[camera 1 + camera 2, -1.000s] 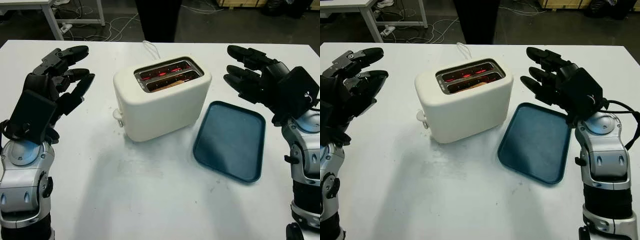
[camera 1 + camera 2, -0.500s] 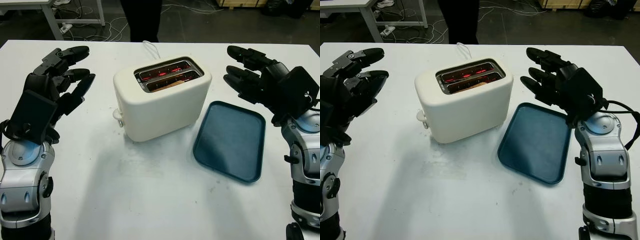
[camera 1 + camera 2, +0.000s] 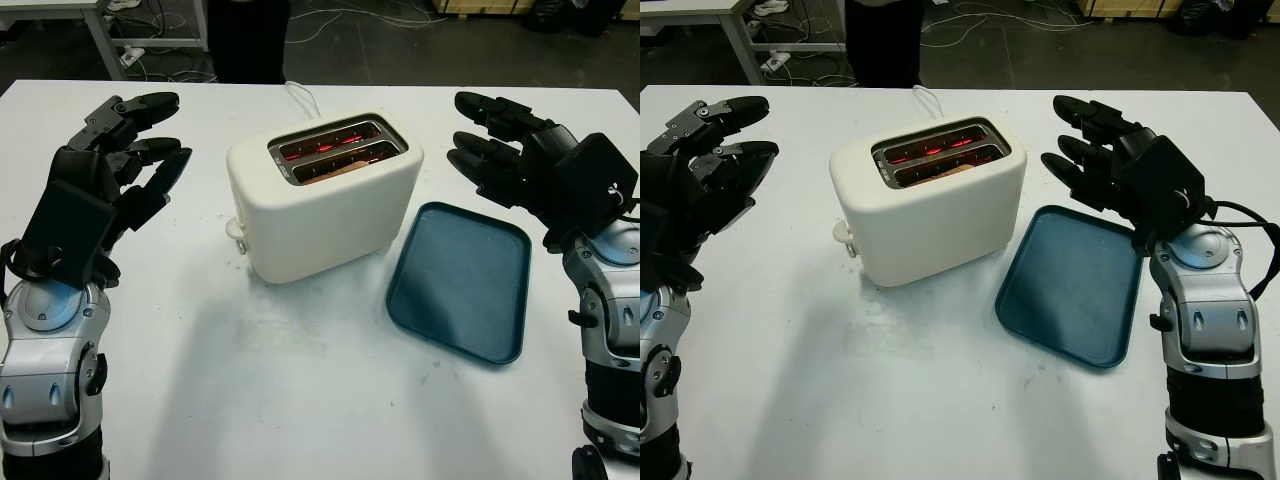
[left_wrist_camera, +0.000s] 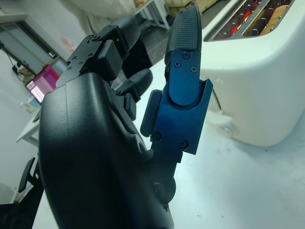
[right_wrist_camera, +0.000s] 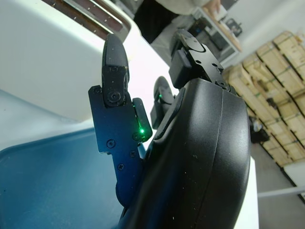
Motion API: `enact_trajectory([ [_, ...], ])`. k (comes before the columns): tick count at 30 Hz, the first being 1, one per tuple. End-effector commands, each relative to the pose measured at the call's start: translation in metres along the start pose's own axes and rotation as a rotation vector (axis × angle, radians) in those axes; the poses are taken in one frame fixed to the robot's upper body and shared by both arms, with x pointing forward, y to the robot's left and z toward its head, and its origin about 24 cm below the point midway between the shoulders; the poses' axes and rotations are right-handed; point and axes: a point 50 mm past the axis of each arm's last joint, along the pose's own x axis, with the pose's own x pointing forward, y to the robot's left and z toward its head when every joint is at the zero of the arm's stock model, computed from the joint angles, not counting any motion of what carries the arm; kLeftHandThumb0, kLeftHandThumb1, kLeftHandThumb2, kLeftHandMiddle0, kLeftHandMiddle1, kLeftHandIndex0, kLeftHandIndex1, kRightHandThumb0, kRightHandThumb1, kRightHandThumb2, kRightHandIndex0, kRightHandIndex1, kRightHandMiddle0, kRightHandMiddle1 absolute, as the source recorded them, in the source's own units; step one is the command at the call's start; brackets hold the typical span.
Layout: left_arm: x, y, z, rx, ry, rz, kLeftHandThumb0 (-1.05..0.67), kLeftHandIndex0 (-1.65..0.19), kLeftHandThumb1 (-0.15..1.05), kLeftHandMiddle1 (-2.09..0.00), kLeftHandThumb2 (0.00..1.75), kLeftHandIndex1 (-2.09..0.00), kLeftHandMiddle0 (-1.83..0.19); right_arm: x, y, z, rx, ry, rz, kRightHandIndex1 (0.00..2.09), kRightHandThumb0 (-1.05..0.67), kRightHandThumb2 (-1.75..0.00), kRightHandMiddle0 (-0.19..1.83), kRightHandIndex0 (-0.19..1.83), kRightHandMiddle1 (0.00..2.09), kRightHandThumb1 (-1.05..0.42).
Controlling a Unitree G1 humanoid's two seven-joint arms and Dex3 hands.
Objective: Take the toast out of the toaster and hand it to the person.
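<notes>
Looking down, left eye view: a cream toaster (image 3: 322, 195) stands mid-tabletop (image 3: 300, 400), both slots glowing red; the toast (image 3: 340, 166) sits down in the nearer slot.
Left robot hand (image 3: 110, 170): raised left of the toaster, well apart from it, open, holding nothing.
Right robot hand (image 3: 520, 160): raised right of the toaster, above the far edge of a blue tray (image 3: 462, 280), open, holding nothing.
Right eye view: a person (image 3: 883, 40) in dark clothing stands beyond the far tabletop edge; a white cord (image 3: 925, 98) runs behind the toaster.
Left wrist view: toast (image 4: 272, 14) is pale brown inside the slot.
Right wrist view: the blue tray (image 5: 47, 181) lies beside the toaster wall (image 5: 43, 62).
</notes>
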Motion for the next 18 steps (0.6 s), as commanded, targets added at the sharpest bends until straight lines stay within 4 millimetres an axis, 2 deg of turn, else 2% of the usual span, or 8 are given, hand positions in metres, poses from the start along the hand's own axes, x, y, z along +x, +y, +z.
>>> enact_trajectory([
  [1,-0.0018,0.0011,0.0018,0.007,-0.006,0.006,-0.68,-0.35,0.92,-0.93,0.19,-0.54,-0.21,-0.0006,0.0,0.0022,0.001,-0.006,-0.003,0.01,-0.41,-0.3,0.32,0.3,0.01,-0.92],
  [18,-0.0032,0.0014,0.0001,0.0,-0.005,0.01,-0.7,-0.35,0.92,-0.91,0.19,-0.55,-0.22,-0.0021,0.0003,0.0021,-0.017,-0.004,-0.006,0.02,-0.41,-0.3,0.32,0.32,0.01,-0.92],
])
